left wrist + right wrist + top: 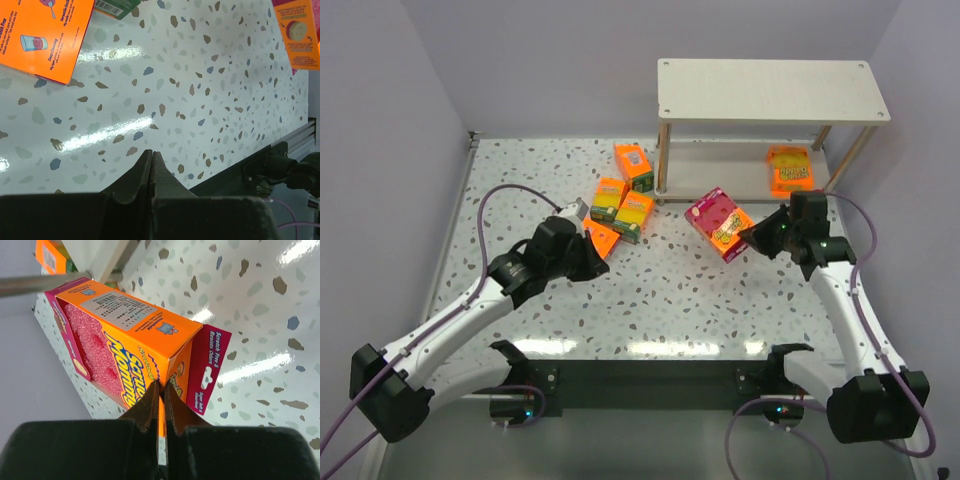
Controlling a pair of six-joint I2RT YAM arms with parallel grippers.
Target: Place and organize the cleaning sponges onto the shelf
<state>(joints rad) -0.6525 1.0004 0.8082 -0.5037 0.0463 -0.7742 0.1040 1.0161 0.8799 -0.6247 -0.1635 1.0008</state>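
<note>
The right end effector (pixel 752 238) is clamped on the edge of a magenta-and-orange sponge pack (pixel 718 224), tilted just in front of the shelf (pixel 770 90). Another pack (pixel 789 170) lies on the lower board. The left end effector (pixel 152 156) is closed on nothing, near four other packs (pixel 634 215) on the table (pixel 700 290).

The left arm (pixel 470 310) reaches between one and two o'clock; the left gripper (pixel 152 153) has its fingers pressed together, empty. The right arm (pixel 847 295) stretches toward eleven o'clock, the right gripper (pixel 160 388) clamped on a sponge pack's (pixel 127 335) edge.
</note>
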